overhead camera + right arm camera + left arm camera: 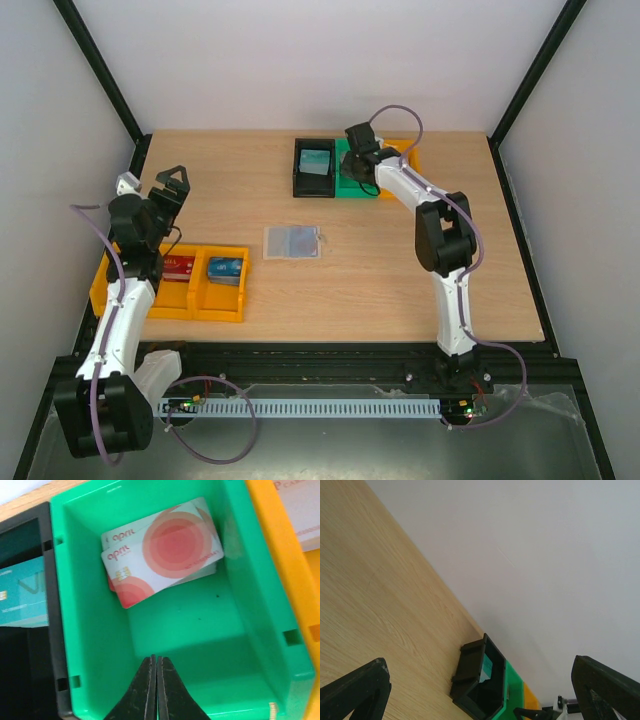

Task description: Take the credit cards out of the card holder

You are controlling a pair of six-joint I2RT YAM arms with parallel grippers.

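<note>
Wooden table (400,265) held the card holder (292,242), likely light and floppy (pinch its edge). Right claw (156,661) sat shut, empty, over the green bin (90,630); left claw (173,180) gaped wide.

- left arm (118,315): folded back on own side, elbow bent, wrist raised
- left gripper (172,184): pointing forward, nearly level, jaws spread wide
- right arm (441,240): stretched far forward, forearm angled inward to the left
- right gripper (156,672): tipped downward, jaws pressed together tip to tip
</note>
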